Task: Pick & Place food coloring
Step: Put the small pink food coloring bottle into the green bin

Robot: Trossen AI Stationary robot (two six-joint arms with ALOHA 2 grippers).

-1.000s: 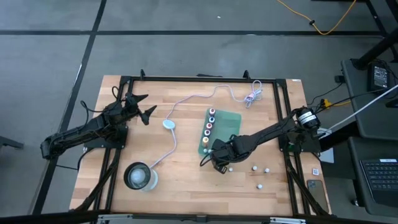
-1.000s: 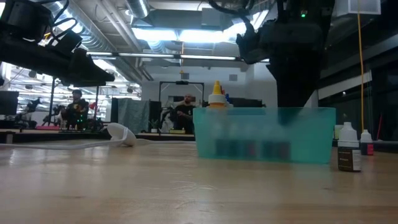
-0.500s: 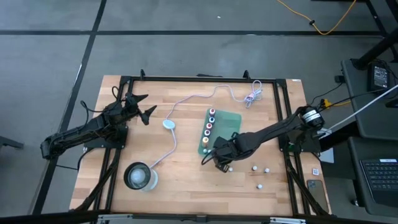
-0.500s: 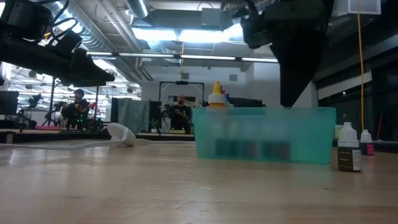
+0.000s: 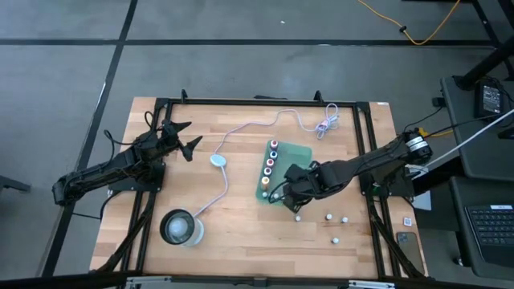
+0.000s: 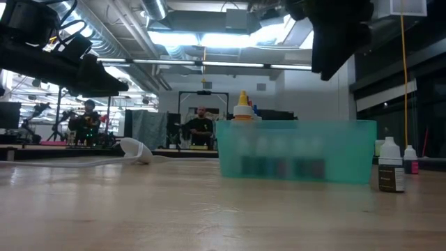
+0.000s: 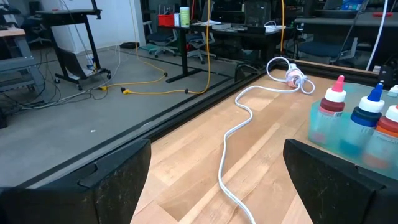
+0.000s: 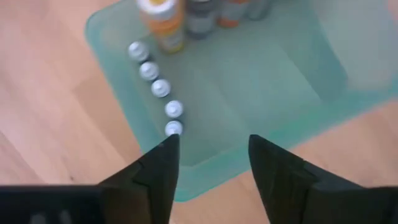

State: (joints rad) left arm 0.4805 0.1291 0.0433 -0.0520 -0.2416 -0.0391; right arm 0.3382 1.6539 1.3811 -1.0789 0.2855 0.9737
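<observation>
A teal tray (image 5: 299,156) holds a row of food coloring bottles (image 5: 270,163) along its left wall. In the right wrist view they show as several white caps (image 8: 160,88) in a line, with larger orange and dark bottles (image 8: 163,22) beyond. Several more bottles (image 5: 328,216) stand loose on the wood near the tray; two show in the low view (image 6: 390,166). My right gripper (image 8: 211,140) hangs open and empty above the tray's near end (image 5: 279,193). My left gripper (image 5: 183,136) waits open near the table's left edge.
A pale-blue puck (image 5: 218,160) on a white cable lies left of the tray. The cable ends in a coil (image 5: 325,126) near the far edge. A round dark-and-white container (image 5: 181,228) stands near the near-left corner. Bare wood lies between puck and tray.
My right gripper has risen and moved toward the far edge, from down in the tray's near end to above it. In the low view its arm has lifted well above the tray's rim. The bottles have stayed put.
</observation>
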